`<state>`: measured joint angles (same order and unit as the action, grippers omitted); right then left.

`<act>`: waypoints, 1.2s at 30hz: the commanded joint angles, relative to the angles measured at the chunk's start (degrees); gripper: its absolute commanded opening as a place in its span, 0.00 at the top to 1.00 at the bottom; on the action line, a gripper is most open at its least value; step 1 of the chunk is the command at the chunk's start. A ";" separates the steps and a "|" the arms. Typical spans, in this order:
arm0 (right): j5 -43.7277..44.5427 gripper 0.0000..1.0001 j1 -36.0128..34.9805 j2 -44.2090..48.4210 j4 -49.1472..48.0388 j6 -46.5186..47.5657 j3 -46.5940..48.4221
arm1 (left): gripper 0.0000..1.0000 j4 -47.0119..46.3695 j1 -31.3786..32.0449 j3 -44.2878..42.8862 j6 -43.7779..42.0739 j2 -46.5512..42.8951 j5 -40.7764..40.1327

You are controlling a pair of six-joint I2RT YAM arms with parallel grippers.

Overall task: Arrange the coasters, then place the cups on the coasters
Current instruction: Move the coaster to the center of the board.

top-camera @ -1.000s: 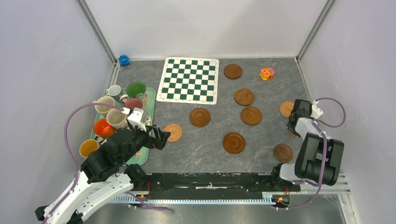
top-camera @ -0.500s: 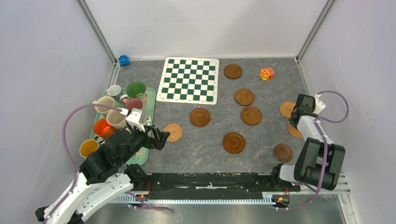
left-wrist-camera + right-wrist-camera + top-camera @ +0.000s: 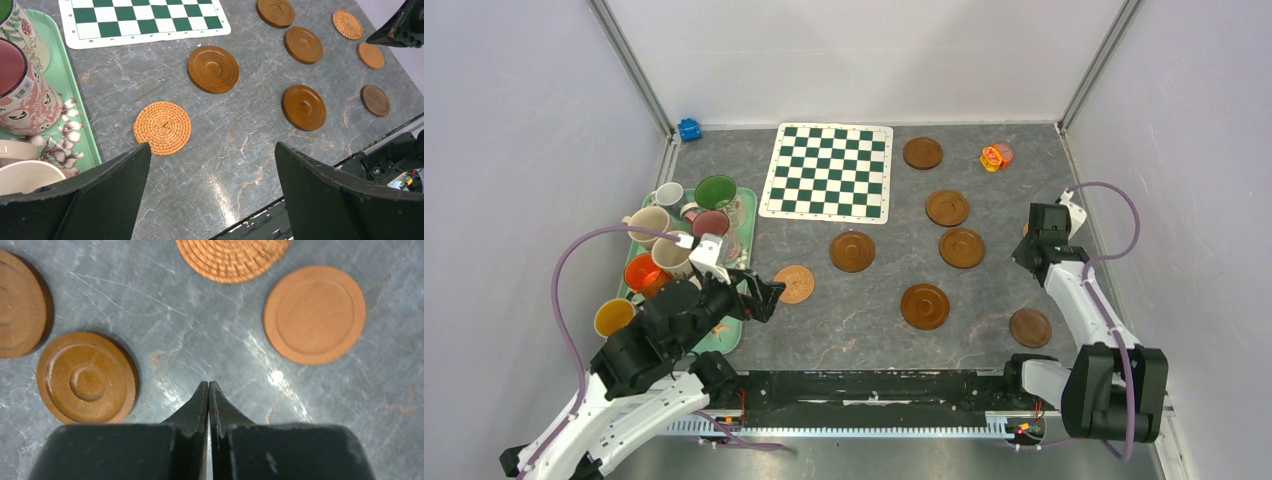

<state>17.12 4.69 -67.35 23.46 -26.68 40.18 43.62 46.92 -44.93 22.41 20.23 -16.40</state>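
Plainly no cup stood on a coaster yet: the cups (image 3: 715, 190) crowded a green tray (image 3: 82, 145) left of the chequered mat (image 3: 829, 170), while the coasters (image 3: 924, 305) lay scattered over the tabletop (image 3: 854, 325) to the right of the mat and on its near side. The left hand (image 3: 769, 297) hung spread wide and empty over a woven coaster (image 3: 162, 127) off the mat's near left corner, just beside the tray. The right hand (image 3: 208, 387) was pressed together on nothing, low over bare stone far right of the mat, between a brown coaster (image 3: 86, 377), a flat tan disc (image 3: 314, 314) and a second woven one (image 3: 232, 255). Trouble seemed likeliest there: a shut hand nudging such thin discs could drive one into its neighbour or toward the side wall, and flat rims give little to pinch. On the tray, packed cups and jutting handles could catch a reaching finger and tip a neighbour. An orange toy (image 3: 996, 157) sat right of the mat's far corner among the coasters, and a small blue thing (image 3: 689, 129) lay left of it.
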 commanded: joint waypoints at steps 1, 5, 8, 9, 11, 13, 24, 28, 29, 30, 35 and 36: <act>1.35 1.00 -0.01 3.85 9.18 -5.38 -1.15 | 0.00 -1.87 0.19 0.00 -1.46 -0.44 -0.39; 5.64 1.00 0.06 3.90 19.51 -8.76 0.49 | 0.00 -1.87 0.19 0.10 -1.41 -0.93 -0.30; 4.12 1.00 0.06 5.26 22.32 -9.69 -0.96 | 0.00 -1.84 0.19 0.15 -1.52 -1.39 -0.70; 3.27 1.00 0.06 6.22 22.33 -9.90 -1.74 | 0.00 -1.90 0.19 0.19 -1.51 -1.47 -0.81; 3.77 1.00 0.06 7.91 22.24 -11.11 -3.79 | 0.00 -1.78 0.19 0.10 -1.50 -1.58 -0.91; 5.23 1.00 0.06 9.06 22.76 -12.14 -4.95 | 0.00 -1.82 0.15 0.10 -1.56 -1.88 -0.91; 1.68 1.00 0.04 11.42 19.27 -12.23 -10.21 | 0.00 -1.69 0.19 0.28 -1.34 -4.14 -1.78; -1.00 1.00 0.06 12.37 16.05 -11.42 -13.01 | 0.00 -1.69 0.19 0.28 -1.32 -3.95 -1.62; -1.78 1.00 0.06 12.64 15.00 -10.93 -13.54 | 0.00 -1.69 0.19 0.28 -1.36 -3.88 -1.66; -2.76 1.00 0.06 12.75 13.94 -10.29 -14.11 | 0.00 -1.69 0.19 0.28 -1.37 -3.82 -1.62; -10.46 1.00 0.06 13.51 6.45 -4.79 -16.90 | 0.00 -1.69 0.17 0.28 -1.32 -3.57 -1.78; -12.41 1.00 0.01 13.73 4.87 -3.64 -17.41 | 0.00 -1.69 0.19 0.28 -1.32 -3.57 -1.79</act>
<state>12.97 4.73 -54.26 36.86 -35.05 25.23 43.62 46.92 -44.64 22.39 16.38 -16.73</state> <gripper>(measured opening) 0.003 0.994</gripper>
